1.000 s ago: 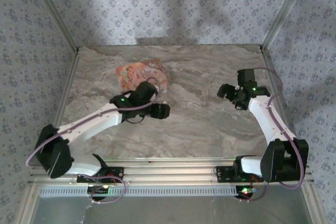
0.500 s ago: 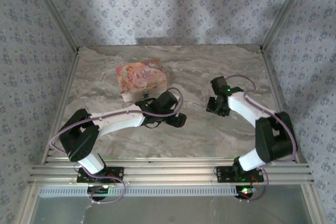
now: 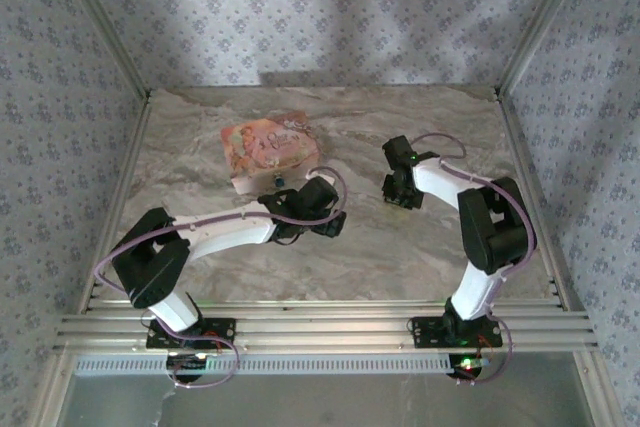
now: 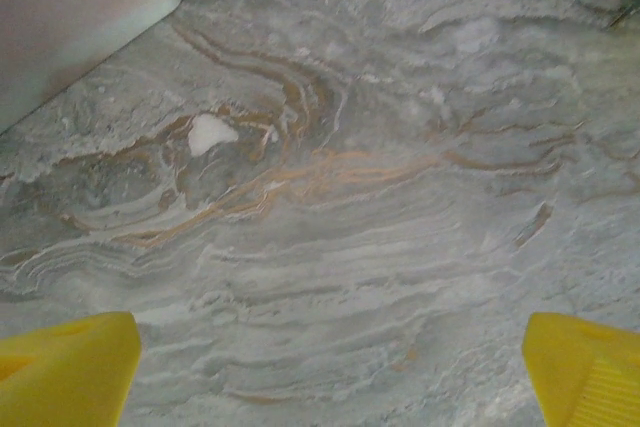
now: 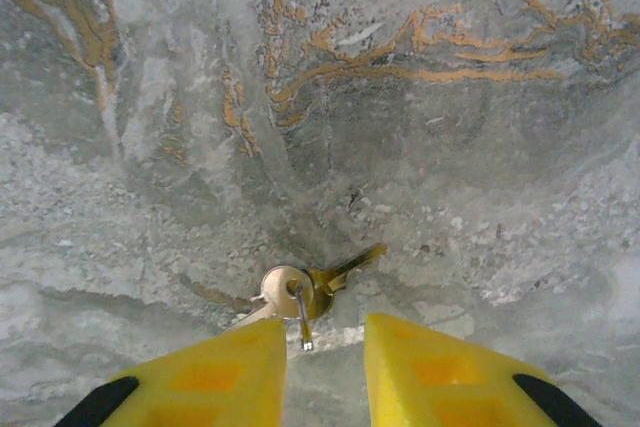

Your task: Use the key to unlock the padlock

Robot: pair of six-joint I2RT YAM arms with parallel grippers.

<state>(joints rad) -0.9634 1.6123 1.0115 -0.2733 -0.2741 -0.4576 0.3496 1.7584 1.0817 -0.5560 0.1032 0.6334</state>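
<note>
The key point(image 5: 340, 272) is pale gold and lies flat on the marble, ringed to a silvery second key point(image 5: 280, 292). My right gripper point(image 5: 325, 332) hovers just short of them, its yellow fingers point(image 5: 225, 372) narrowed but still apart, with the thin ring wire pointing into the gap. The tiny blue padlock point(image 3: 279, 180) sits at the front edge of the pink box point(image 3: 268, 145). My left gripper point(image 3: 325, 219) is right of the padlock and wide open point(image 4: 335, 367) over bare marble, holding nothing.
A pale corner of the box point(image 4: 70, 17) shows at the top left of the left wrist view. Aluminium rails and patterned walls border the marble table point(image 3: 430, 247). The right gripper point(image 3: 398, 192) is near the table's middle right.
The right arm swung left and inward to the keys while its jaws narrowed. The left arm drew back from the box, shifted right, and its jaws opened wider.
</note>
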